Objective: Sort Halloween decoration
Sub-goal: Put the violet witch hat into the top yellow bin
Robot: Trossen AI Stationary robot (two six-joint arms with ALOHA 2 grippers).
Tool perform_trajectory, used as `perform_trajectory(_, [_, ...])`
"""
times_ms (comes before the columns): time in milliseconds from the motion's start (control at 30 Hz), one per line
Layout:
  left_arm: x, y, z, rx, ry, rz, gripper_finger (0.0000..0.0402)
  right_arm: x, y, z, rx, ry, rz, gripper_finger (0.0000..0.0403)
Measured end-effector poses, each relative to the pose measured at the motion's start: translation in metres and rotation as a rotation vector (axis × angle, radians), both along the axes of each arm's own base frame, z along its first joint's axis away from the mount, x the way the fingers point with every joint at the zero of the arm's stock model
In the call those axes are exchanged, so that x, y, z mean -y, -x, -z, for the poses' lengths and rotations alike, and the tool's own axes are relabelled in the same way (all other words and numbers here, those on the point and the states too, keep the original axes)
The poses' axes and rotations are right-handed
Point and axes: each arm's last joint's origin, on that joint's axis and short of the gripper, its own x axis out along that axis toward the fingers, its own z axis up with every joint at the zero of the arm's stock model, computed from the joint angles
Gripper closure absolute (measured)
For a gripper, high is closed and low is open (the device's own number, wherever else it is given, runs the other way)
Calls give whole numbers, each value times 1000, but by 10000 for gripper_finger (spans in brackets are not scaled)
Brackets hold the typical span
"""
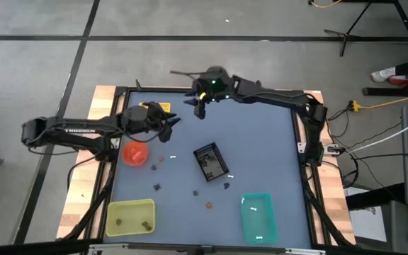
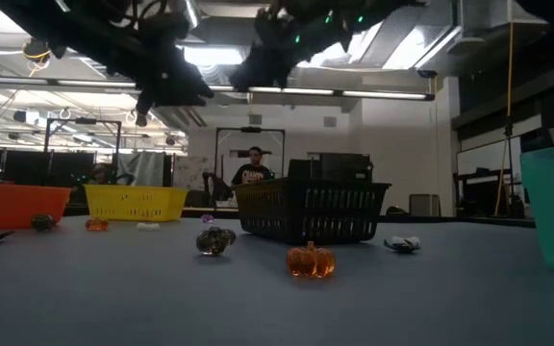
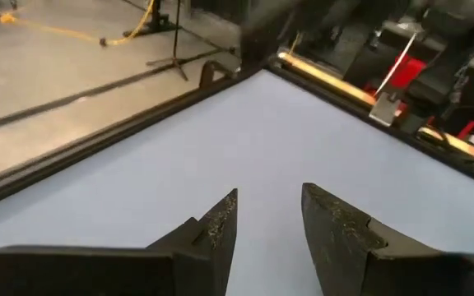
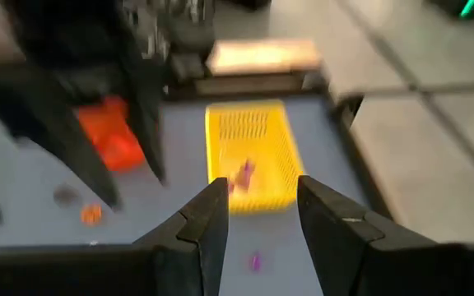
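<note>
On the blue-grey surface (image 1: 261, 142), both tools hang spread and empty above scattered Halloween trinkets (image 1: 190, 185).

The trinkets lie loose around the black basket (image 1: 210, 162), with one orange pumpkin (image 2: 311, 260) and a dark round piece (image 2: 215, 240) nearest the low camera; they look light, hard and glossy (likely to skid or roll if nudged), so each is best pinched across its widest middle from straight above. The left tool (image 3: 268, 224) hovers near the orange container (image 1: 135, 153), jaws parted, nothing between them; the right tool (image 4: 260, 215) sits at the far edge, likewise parted and bare. The contents of the yellow-green tray (image 1: 129, 216) and teal bin (image 1: 258, 216) are too small to identify, and several specks on the surface cannot be told by kind.
</note>
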Motion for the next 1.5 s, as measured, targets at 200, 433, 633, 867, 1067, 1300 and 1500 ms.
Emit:
perform_trajectory(200, [-25,2,10,-48,32,-3,280,-2,0,-19,126,-2,17,259])
perform_trajectory(433, [-59,-17,14,-129,46,65,280,-14,-9,-15,142,-7,-8,259])
perform_trajectory(633, [-85,-41,31,-377,89,112,280,-22,-12,-16,155,2,-18,259])
perform_trajectory(867, [-103,-51,59,-523,115,137,280,-23,-11,-16,139,7,9,259])
perform_trajectory(1067, [-113,-48,70,-567,121,122,281,-26,-4,-32,190,31,-2,259])
perform_trajectory(1300, [-118,-43,71,-590,102,121,281,-27,0,-40,206,37,-10,259])
perform_trajectory(1500, [-117,-43,72,-602,111,126,281,-29,11,-50,173,84,18,259])
